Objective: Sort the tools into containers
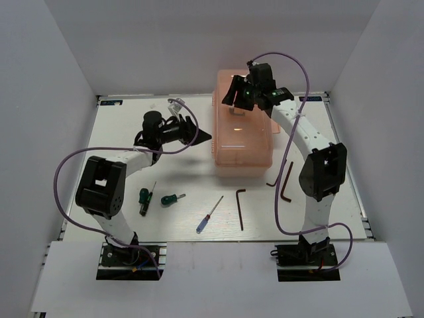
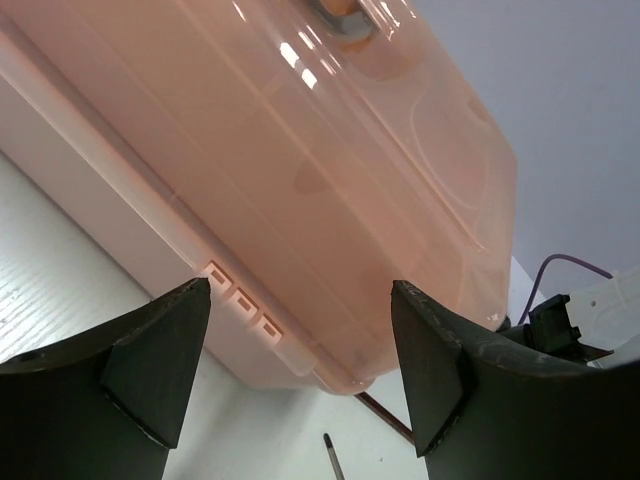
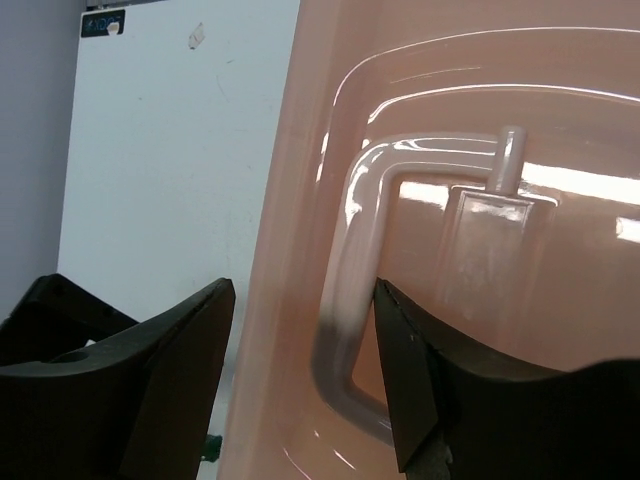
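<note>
The salmon-pink toolbox (image 1: 242,132) stands shut at the back middle, so its containers are hidden under the lid. My left gripper (image 1: 199,131) is open beside its left wall (image 2: 300,190), with nothing between the fingers (image 2: 150,360). My right gripper (image 1: 237,101) is closing over the far end of the lid, its jaws either side of the pale lid handle (image 3: 345,300) but not yet shut on it. On the table lie two green-handled screwdrivers (image 1: 143,201) (image 1: 172,198), a blue-handled screwdriver (image 1: 209,215) and three dark hex keys (image 1: 240,207) (image 1: 286,180) (image 1: 273,183).
The tools lie in front of the toolbox, between the two arm bases. White walls close in the table on three sides. A purple cable loops off each arm. A screwdriver tip (image 2: 333,455) and a hex key (image 2: 385,412) show under the left gripper.
</note>
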You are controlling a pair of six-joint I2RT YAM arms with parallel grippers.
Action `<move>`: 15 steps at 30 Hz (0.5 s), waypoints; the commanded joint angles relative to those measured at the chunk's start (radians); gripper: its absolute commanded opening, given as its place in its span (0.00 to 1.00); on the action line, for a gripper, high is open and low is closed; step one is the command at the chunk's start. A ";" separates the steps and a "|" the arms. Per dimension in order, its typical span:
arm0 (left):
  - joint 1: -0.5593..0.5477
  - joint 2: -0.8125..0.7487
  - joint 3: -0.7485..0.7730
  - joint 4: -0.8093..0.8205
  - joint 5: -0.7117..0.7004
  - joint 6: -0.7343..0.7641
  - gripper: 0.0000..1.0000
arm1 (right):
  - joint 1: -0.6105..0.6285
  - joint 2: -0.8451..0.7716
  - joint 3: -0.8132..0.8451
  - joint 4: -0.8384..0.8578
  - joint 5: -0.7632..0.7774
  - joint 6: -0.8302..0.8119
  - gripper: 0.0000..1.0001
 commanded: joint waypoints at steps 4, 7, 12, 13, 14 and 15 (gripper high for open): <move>-0.034 0.046 0.098 -0.011 0.001 0.019 0.83 | -0.003 0.035 -0.059 -0.017 -0.121 0.115 0.50; -0.043 0.056 0.122 -0.040 0.001 0.033 0.82 | -0.015 0.023 -0.053 0.017 -0.196 0.130 0.41; -0.044 0.036 0.182 -0.112 -0.017 0.088 0.82 | -0.035 -0.003 -0.021 0.046 -0.283 0.142 0.37; -0.044 0.024 0.207 -0.129 -0.028 0.099 0.82 | -0.045 -0.011 -0.018 0.051 -0.294 0.143 0.37; -0.044 0.010 0.218 -0.146 -0.028 0.108 0.82 | -0.045 -0.014 -0.018 0.059 -0.303 0.149 0.36; -0.044 0.000 0.227 -0.157 -0.040 0.121 0.82 | -0.054 -0.020 -0.018 0.059 -0.319 0.158 0.36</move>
